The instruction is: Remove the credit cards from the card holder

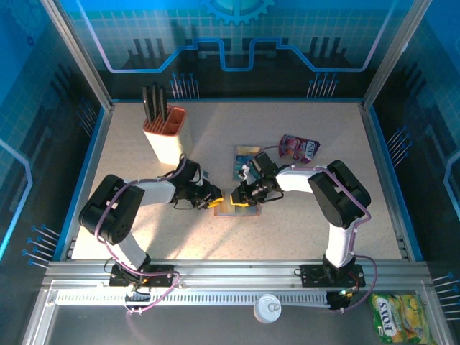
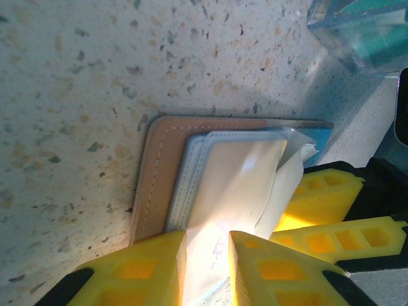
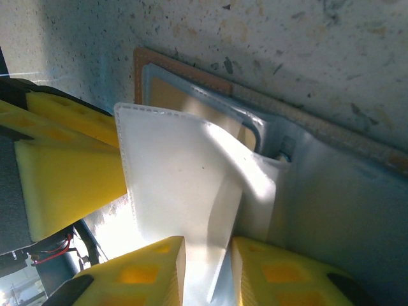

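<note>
A small flat brown leather card holder [image 1: 227, 209] [image 2: 159, 172] [image 3: 191, 73] with grey-blue inner pockets is being shown lying open on the pale speckled surface [image 1: 302, 223], at its centre, between the two arms. A white translucent sleeve [image 2: 236, 185] [image 3: 178, 178] is being seen standing out from the pockets. It is being flanked by the yellow foam fingers of the left gripper [image 1: 214, 202] [image 2: 207, 268] and of the right gripper [image 1: 241, 195] [image 3: 207, 274]. Each gripper is being kept narrowly parted with the sleeve in its gap; whether the sleeve is being clamped cannot be told. A tan panel [image 3: 169, 95] is being glimpsed inside one pocket. A clear plastic case [image 1: 246, 159] [image 2: 363, 32] with teal contents is being seen just beyond the card holder.
</note>
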